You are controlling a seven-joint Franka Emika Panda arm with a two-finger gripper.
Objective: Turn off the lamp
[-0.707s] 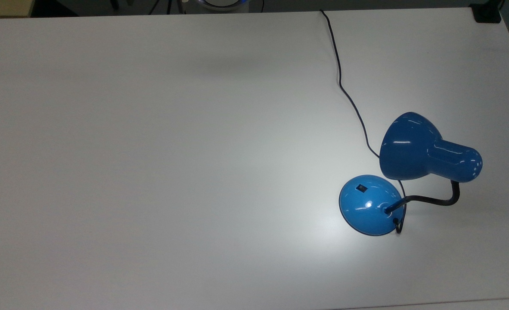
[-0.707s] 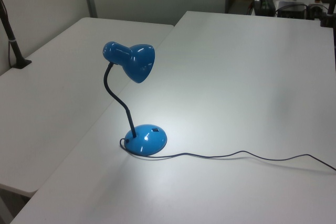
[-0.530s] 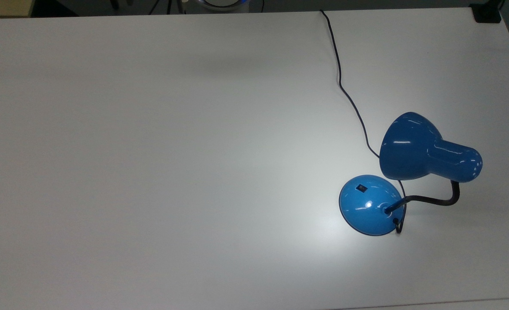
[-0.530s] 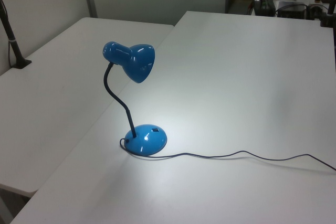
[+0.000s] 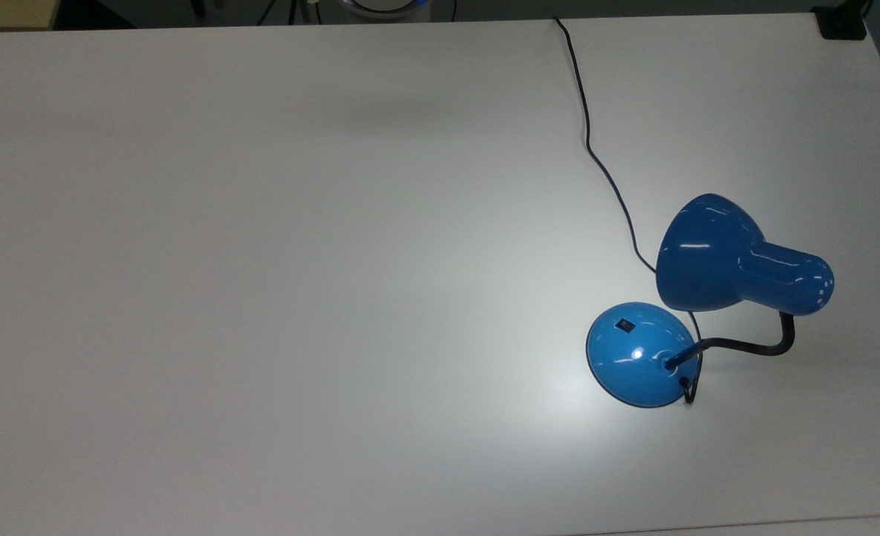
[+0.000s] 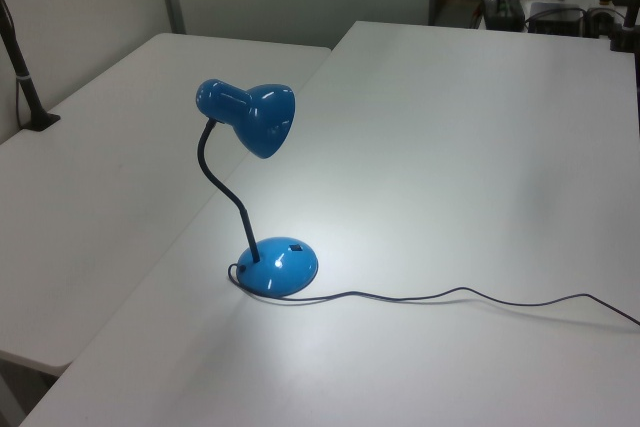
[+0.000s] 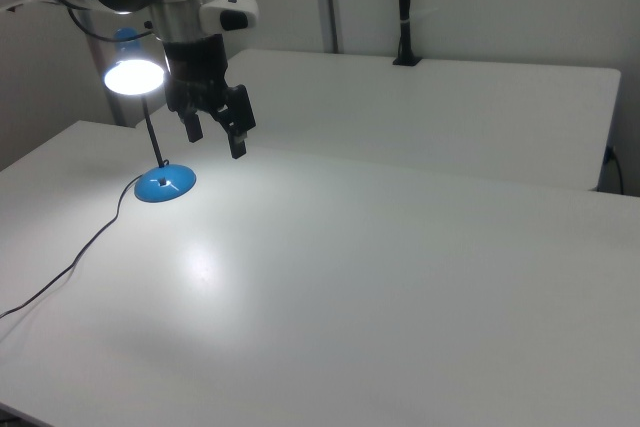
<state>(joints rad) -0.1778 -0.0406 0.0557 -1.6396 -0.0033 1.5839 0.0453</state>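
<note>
A lit blue lamp (image 5: 708,298) stands near the right edge of a white bench (image 5: 261,260) in the top view, its bulb throwing a bright pool across the surface. The round base (image 6: 278,266) sits flat on the bench, with a small black switch (image 5: 624,324) on its dome, on the side turned away from the gooseneck (image 6: 222,192), open to a press from above. The bell-shaped shade (image 6: 262,119) leans out over the base, which may crowd any approach from that side. The black cord (image 5: 596,149) trails from the base to the bench's far edge in the top view.

In the right view the robot's pincer (image 7: 215,134) hangs in the air above the bench, to the right view's right of the lamp and apart from it, its two fingers spread and holding nothing. The switch looks untouched, so the job appears not yet begun.

No containers stand on the bench.
</note>
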